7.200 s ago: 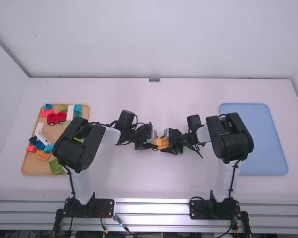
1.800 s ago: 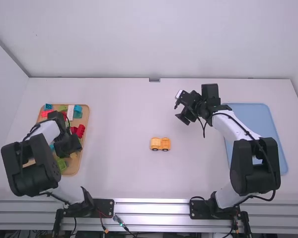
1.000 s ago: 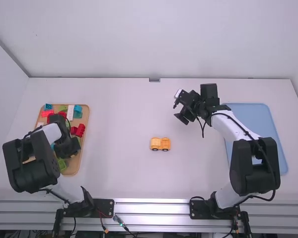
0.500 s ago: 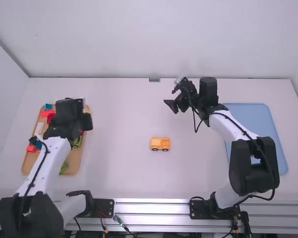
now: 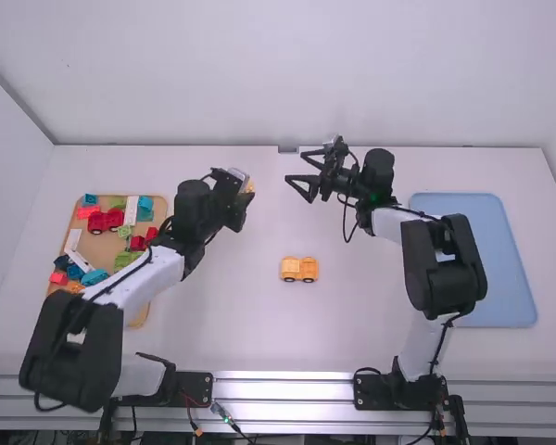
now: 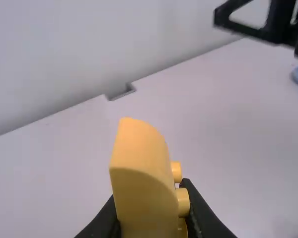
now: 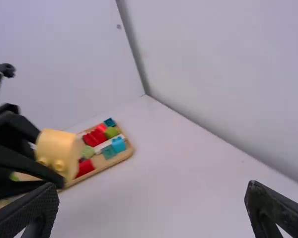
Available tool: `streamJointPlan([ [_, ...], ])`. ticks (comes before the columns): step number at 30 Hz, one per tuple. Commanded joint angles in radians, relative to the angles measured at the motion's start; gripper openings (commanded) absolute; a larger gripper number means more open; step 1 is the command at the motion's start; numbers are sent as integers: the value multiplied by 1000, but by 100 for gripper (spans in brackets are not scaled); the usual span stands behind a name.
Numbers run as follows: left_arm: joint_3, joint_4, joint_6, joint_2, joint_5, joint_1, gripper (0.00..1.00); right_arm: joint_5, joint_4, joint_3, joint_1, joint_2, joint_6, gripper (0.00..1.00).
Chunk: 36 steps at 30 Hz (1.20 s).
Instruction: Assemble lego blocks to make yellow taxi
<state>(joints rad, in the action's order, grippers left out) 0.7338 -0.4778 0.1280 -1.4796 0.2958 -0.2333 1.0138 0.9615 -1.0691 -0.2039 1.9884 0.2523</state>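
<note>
Yellow block in the left gripper, wheeled yellow piece on the table

Far left, high view: tan tray (image 5: pixel 97 252) of loose blocks. Near its far edge, a blue block (image 5: pixel 91 198), a pink-red block (image 5: pixel 88 211) and a white block (image 5: pixel 131 210) with a teal block (image 5: pixel 145 204) just beside it. Nearer the tray's middle, a red wheeled piece (image 5: pixel 105 221) and a small green block (image 5: pixel 125 231). Down the left side, a long white piece lying slantwise (image 5: pixel 73 240), then a light blue block (image 5: pixel 94 277) and a small red block (image 5: pixel 58 277). Left arm crosses over the tray's near right part.

Next, right of the tray: left gripper (image 5: pixel 246 193), raised, clamped on a yellow block (image 5: pixel 250 185). Left wrist view has the block upright between the two fingers, curved end away from them, round studs out to one side.

Middle of the table: yellow wheeled piece (image 5: pixel 298 269), resting by itself, dark wheels along its near side. Well apart from both grippers.

Beyond it, toward the back wall: right gripper (image 5: pixel 295 167), fingers spread wide, nothing between them. It points left, toward the held block, with a gap between the two.

Far right: blue tray (image 5: pixel 486 260) flat on the white table (image 5: pixel 232 324), partly behind the right arm.
</note>
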Motion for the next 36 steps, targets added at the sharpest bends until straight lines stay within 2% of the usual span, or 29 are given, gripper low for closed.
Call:
streamJointPlan([
  [1,-8,-97,-8,-98,151,-3,2,24,9,-14,-30,16,81,99],
  [3,-8,-205,-11,-166,157,-15,2,-13,-11,-14,-51,17,81,100],
  [5,-8,-246,-22,-188,136,-27,2,-55,-31,-14,-63,17,80,100],
  [7,-8,-335,-82,-228,43,-66,2,-159,-67,-13,-82,17,80,99],
  [10,-6,-371,-99,-233,-25,-107,2,-198,-92,-11,-101,17,24,98],
  [13,9,-362,-99,-233,-27,-130,2,-230,-117,-11,-117,17,-30,95],
  [17,61,-271,-143,-232,-26,-129,2,-264,-138,-10,-132,17,-73,91],
  [20,85,-224,-137,-233,-44,-129,2,-255,-137,-4,-131,17,-73,83],
  [23,88,-236,-140,-233,-106,-129,2,-255,-137,3,-131,17,-74,80],
  [28,87,-264,-139,-233,-96,-135,2,-251,-132,3,-131,17,-74,70],
  [31,86,-263,-89,-234,-103,-135,2,-209,-132,3,-131,16,-51,60],
  [36,86,-272,-50,-234,-105,-135,2,-173,-137,3,-131,16,-46,55],
])
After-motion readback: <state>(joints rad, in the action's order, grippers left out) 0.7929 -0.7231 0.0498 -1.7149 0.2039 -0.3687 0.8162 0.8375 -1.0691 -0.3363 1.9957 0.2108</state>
